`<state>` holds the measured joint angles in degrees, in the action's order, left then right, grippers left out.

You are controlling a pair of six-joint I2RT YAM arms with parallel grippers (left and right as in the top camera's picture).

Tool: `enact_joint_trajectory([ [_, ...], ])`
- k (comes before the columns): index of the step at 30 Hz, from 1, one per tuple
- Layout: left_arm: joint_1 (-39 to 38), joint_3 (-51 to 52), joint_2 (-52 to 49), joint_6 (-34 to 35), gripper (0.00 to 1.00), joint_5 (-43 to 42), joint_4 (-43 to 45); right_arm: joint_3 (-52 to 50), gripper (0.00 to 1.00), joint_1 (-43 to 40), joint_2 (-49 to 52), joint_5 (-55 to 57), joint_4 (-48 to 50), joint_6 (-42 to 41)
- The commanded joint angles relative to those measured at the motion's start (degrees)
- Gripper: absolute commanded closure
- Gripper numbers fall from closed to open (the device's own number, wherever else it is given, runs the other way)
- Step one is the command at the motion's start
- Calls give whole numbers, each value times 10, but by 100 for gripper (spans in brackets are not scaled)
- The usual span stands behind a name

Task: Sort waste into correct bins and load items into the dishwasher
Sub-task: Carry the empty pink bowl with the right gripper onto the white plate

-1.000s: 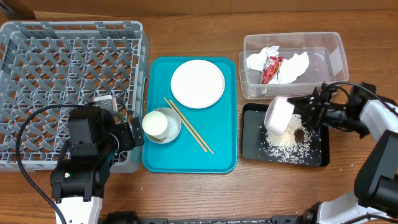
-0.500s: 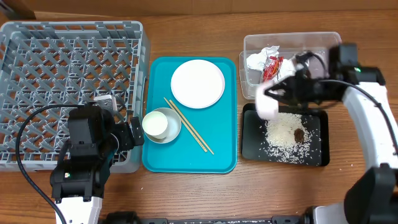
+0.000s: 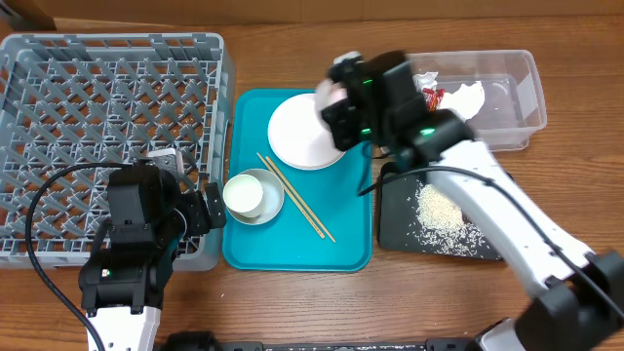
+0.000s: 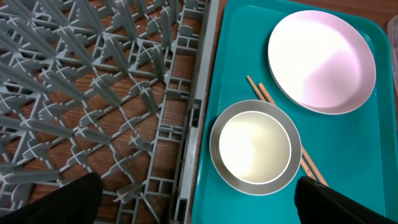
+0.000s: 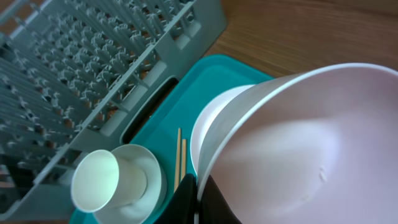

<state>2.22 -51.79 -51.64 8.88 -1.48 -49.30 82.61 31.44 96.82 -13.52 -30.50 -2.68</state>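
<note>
Pinkish-white bowl [image 5: 298, 149]: rim pinched by right gripper [image 5: 200, 198], held tilted over plate [image 3: 304, 135] on teal tray [image 3: 341, 244]; the grip is plain only in the right wrist view. Left gripper [image 4: 199, 199]: fingers spread wide, empty, by near-right corner of rack [image 3: 107, 117]. Overhead alone shows rice [image 3: 444, 219] on black tray [image 3: 395, 224] and wrapper [image 3: 433, 96] in tub [image 3: 526, 88].

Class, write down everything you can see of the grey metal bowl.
The grey metal bowl is round with a thin rim, upright on the teal tray beside the dish rack. A small white cup sits inside, off-centre toward the rack. The chopsticks run close past its rim; contact is unclear. No gripper touches it.
</note>
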Motion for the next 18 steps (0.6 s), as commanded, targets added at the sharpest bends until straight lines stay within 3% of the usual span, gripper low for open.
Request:
enact_joint_trajectory([
  [1, -3, -12, -1, 6, 1, 0, 2, 10, 96, 27, 54, 64, 31, 28],
  [12, -3, -12, -1, 6, 0, 0, 2, 10, 95, 50, 185, 48, 79, 27],
  [15, -3, -12, -1, 6, 0, -1, 1, 10, 89, 50, 189, 36, 76, 27],
  [18, -3, -12, -1, 6, 0, 0, 1, 12, 76, 50, 181, 14, 70, 27],
])
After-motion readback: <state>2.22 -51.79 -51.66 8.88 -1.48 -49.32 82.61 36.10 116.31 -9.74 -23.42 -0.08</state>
